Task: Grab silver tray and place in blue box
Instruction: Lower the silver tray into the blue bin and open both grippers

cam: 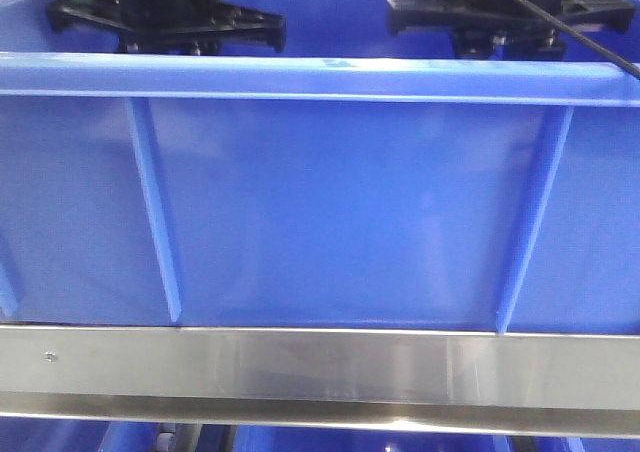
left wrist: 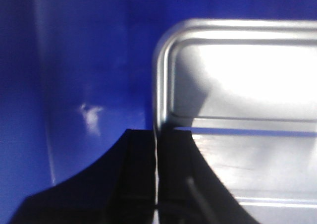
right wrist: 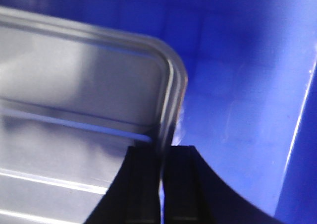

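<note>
While the front-facing view is almost filled by the ribbed outer wall of the large deep blue plastic crate (cam: 330, 202), two black arm assemblies reach down past its thick rim at the top edge, the left gripper (cam: 165, 22) and the right gripper (cam: 510, 17) well apart from each other. Their fingertips are hidden below the rim here. A brushed steel rail (cam: 320, 367) runs across in front of the crate's base, probably part of the worktop frame.

In the left wrist view, the left gripper (left wrist: 156, 179) is pressed together on the rolled rim of the shiny rectangular metal tray (left wrist: 247, 100), at one short end near a rounded corner. A raised ridge crosses the tray base. Blue crate wall lies beyond and beside the tray, so the tray is already inside the crate; whether it rests on the floor cannot be told.

In the right wrist view, the right gripper (right wrist: 162, 184) pinches the opposite short end of the tray (right wrist: 74, 95) in the same way, with two ridges visible and crate wall behind. Holding both ends likely keeps the wide, shallow tray level as it goes in. By my judgement, only lowering fully and letting go remain.
</note>
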